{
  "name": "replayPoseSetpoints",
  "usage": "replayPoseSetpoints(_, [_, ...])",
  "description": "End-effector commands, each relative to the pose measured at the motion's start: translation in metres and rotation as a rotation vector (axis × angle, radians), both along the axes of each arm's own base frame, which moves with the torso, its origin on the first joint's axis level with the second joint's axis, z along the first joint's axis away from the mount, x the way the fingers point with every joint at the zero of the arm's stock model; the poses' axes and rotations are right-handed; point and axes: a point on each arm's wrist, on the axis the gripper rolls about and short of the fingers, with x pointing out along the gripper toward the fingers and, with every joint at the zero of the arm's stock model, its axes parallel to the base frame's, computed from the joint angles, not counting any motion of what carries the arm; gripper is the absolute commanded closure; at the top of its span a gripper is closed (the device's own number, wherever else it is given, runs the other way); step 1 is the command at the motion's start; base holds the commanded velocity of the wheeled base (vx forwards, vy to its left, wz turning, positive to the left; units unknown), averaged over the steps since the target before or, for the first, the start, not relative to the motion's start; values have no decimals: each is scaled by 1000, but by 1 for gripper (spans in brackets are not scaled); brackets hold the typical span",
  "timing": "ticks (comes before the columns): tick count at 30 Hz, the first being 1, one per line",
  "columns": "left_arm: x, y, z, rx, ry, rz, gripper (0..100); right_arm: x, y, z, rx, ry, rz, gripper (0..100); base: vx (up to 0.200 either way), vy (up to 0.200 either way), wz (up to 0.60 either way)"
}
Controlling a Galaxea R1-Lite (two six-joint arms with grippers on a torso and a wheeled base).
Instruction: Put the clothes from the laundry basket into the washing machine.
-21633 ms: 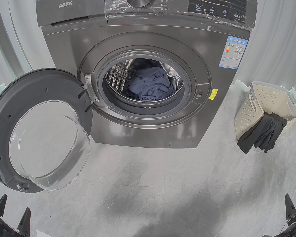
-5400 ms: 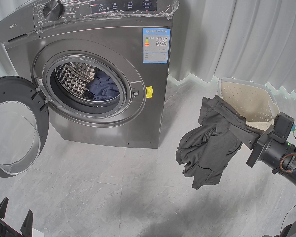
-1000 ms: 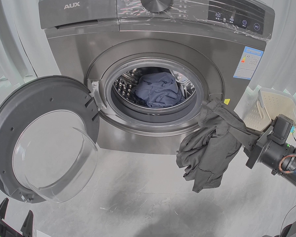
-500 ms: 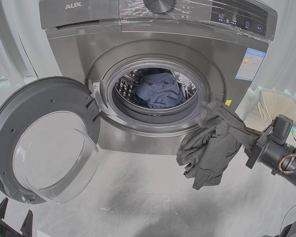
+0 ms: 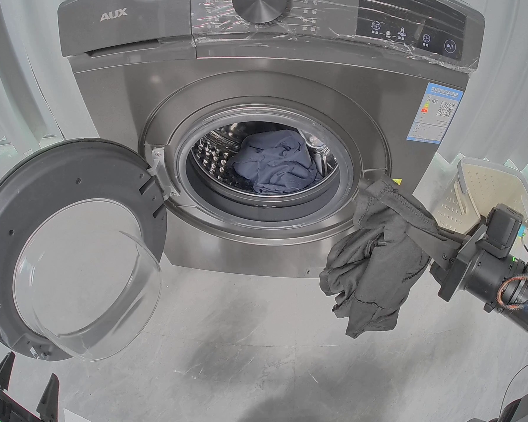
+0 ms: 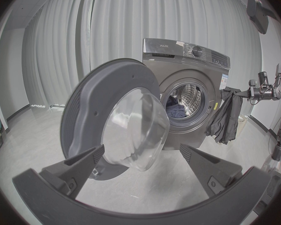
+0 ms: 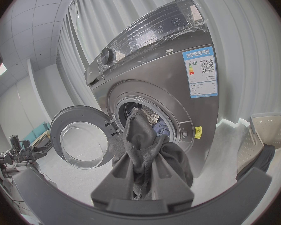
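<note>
The grey washing machine stands with its round door swung open to the left. A blue garment lies in the drum. My right gripper is shut on a dark grey garment, which hangs in the air to the right of the drum opening and just in front of the machine. From the right wrist, that garment bunches up between the fingers. My left gripper stays low at the near left, open and holding nothing.
The cream laundry basket sits on the floor right of the machine, and another dark cloth hangs over its rim. Bare grey floor lies before the machine. White curtains hang behind.
The dark grey garment, draped over the basket rim 21.6 s ago, now hangs from my right gripper. The head camera has swung back to face the machine. In the last second only the picture shifted.
</note>
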Motion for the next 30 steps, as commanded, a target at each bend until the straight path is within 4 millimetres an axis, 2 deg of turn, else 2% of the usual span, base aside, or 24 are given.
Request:
replayPoseSetpoints(1, [0, 0, -4, -1, 2, 0, 0, 0, 0, 0, 0, 1, 0, 100, 0, 0, 0])
replayPoseSetpoints(14, [0, 0, -4, 19, -2, 8, 0, -1, 1, -3, -3, 12, 8, 100, 0, 0, 0])
replayPoseSetpoints(20, [0, 0, -5, 28, -4, 7, 0, -5, 10, -2, 22, 24, 55, 100, 0, 0, 0])
replayPoseSetpoints(26, [0, 0, -5, 35, -4, 9, 0, -2, 32, -19, 46, 148, 138, 100, 0, 0, 0])
replayPoseSetpoints(28, [0, 0, -4, 35, -5, 7, 0, 1, 35, -23, 38, 163, 137, 100, 0, 0, 0])
replayPoseSetpoints(30, [0, 0, -4, 54, -9, 0, 0, 11, 45, -35, 18, 190, 138, 100, 0, 0, 0])
